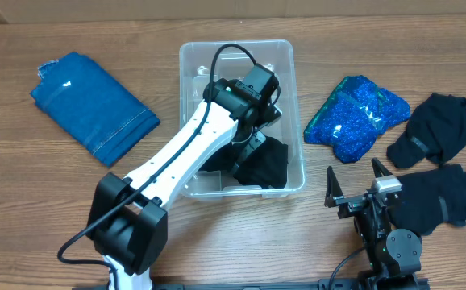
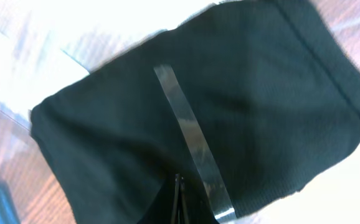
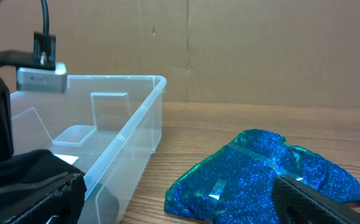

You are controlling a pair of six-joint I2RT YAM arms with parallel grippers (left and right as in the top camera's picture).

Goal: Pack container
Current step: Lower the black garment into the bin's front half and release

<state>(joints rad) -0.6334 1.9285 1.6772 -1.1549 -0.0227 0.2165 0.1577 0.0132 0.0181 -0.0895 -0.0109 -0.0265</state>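
The clear container stands mid-table; its near corner also shows in the right wrist view. My left arm reaches down into it. My left gripper is shut on a folded black garment that lies in the container's front right part. In the left wrist view the black garment, with a strip of clear tape on it, fills the frame, and the fingers pinch its fabric. My right gripper is open and empty, raised over the table's front edge, right of the container.
A sparkly blue garment lies just right of the container and ahead of my right gripper. Two black garments lie at far right. A folded blue denim piece lies at far left.
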